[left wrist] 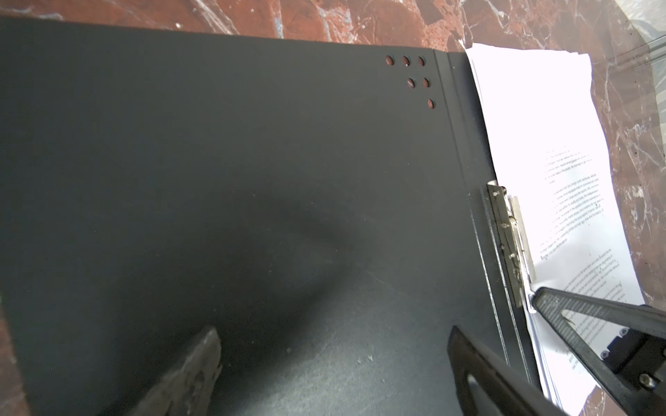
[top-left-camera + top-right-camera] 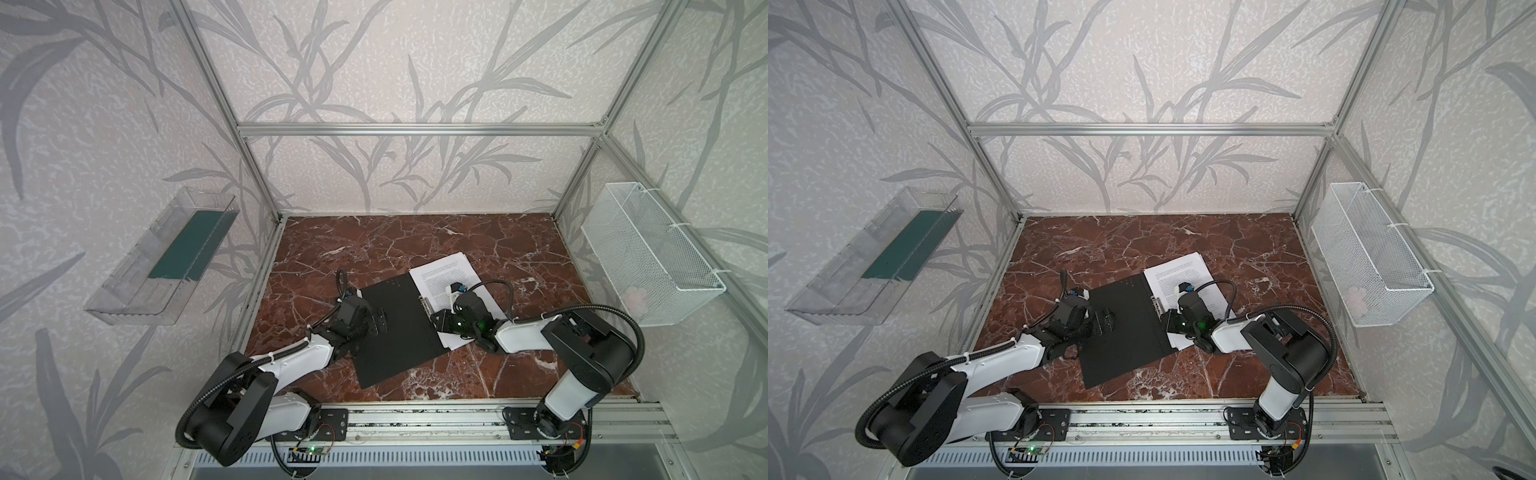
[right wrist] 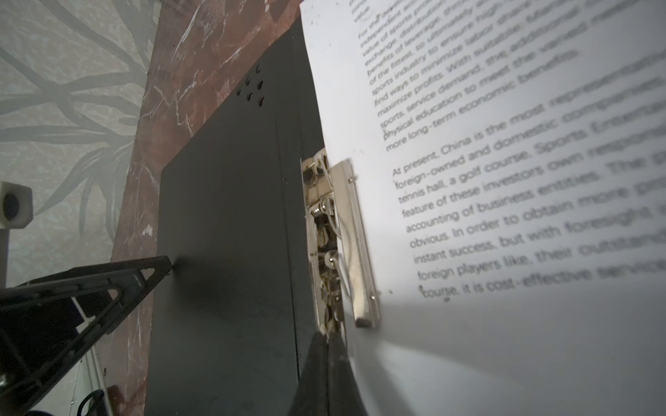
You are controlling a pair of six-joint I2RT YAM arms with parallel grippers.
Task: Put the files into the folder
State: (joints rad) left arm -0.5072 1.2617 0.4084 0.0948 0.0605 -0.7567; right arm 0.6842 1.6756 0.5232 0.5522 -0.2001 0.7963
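The only writing you can read is on the top sheet of the files [image 3: 504, 173], in the right wrist view: "At present, China is the most…", "tennis hall, a golf course", "In order to obtain more", "instant success, but with foresight", "it is cost-effective". The words further out are blurred.

The folder [image 2: 395, 336] lies open and slanted in the middle of the marble table [image 2: 519, 249], black inside facing up. Its left cover is bare, with six small round holes [image 1: 411, 81] in one corner. The files [image 2: 442, 270] lie on the right side, against the spine, and they hide the cover below them. At the near corner the sheets are a little fanned out. The flat bar of the metal clip [image 3: 355, 245] rests over the margin of the top sheet.

Around the folder you have free marble on every side, most of it toward the back wall. The wire basket [image 2: 648, 253] and the clear tray [image 2: 162, 262] hang on the side walls, well apart from it.

Your left gripper [image 2: 380, 322] is spread wide above the bare left cover, close to its outer edge. Whether it presses the cover I cannot tell. Your right gripper [image 3: 328, 347] has its fingers pressed together, and I see nothing between them. Its tip touches the near end of the clip, just beside the edge of the files.
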